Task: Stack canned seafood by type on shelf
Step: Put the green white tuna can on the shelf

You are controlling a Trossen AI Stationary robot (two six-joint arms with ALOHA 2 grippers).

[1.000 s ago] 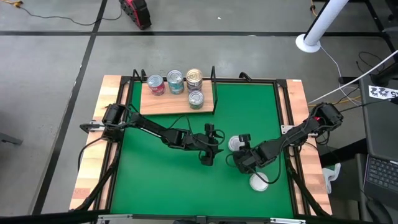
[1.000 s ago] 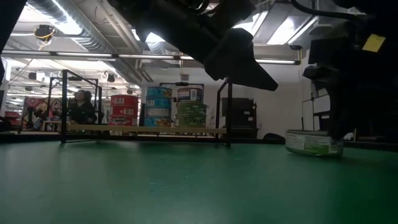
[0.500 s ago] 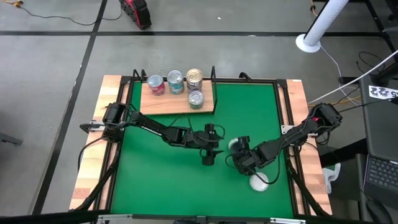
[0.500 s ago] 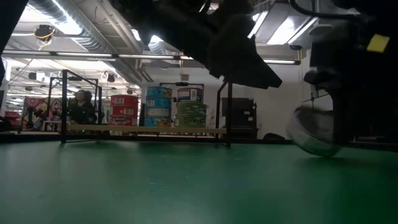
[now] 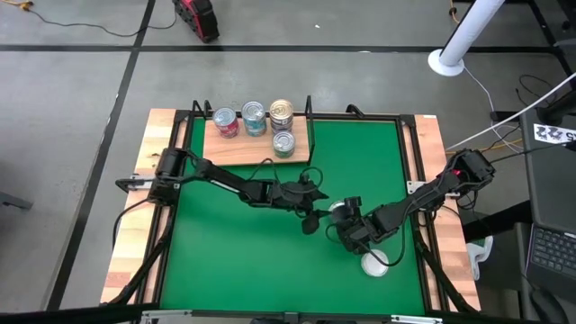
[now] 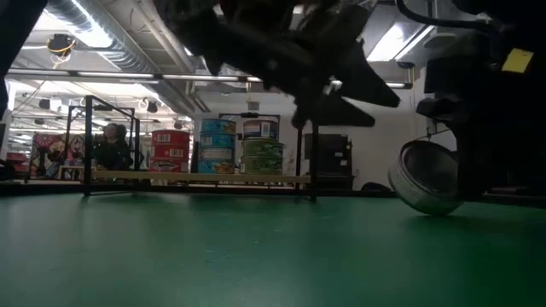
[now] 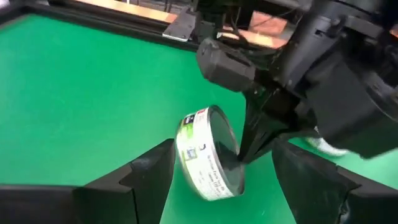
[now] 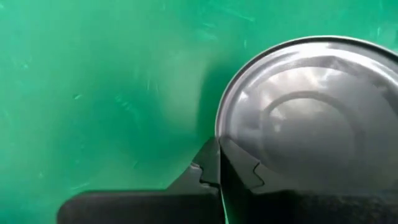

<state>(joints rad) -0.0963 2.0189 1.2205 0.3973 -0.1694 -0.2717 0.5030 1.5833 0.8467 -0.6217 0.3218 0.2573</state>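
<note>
A squat round tin (image 7: pixel 208 154) with a white-and-green paper side label and a smooth, shiny metal face stands tipped up on its edge on the flat green mat (image 5: pixel 252 252), right of the mat's middle. In the low view the same tin (image 6: pixel 426 176) shows tilted, its ribbed silver face turned up and toward the right and its lower rim touching the mat. The right gripper (image 8: pixel 221 165) has its two dark fingers pressed together into a pointed tip, pinched shut at the tin's rim; the right wrist view fills with the tin's silvery lid, stamped with faint concentric rings. The left gripper (image 7: pixel 217 186) reaches in from the left with its broad, matte black fingers spread wide, one on either side of the tilted tin and not touching it. A second flat silver-topped tin (image 5: pixel 374 263) lies on the mat just nearer than the right gripper. At the far left of the mat sits the shelf (image 5: pixel 243 148), a flat light-brown wooden board with thin black metal uprights, carrying four upright stacks of tins: a red-labelled one (image 5: pixel 225 121), a blue-teal one (image 5: pixel 254 117), a gold-tan one (image 5: pixel 282 112) and another (image 5: pixel 283 142) in front of it.
</note>
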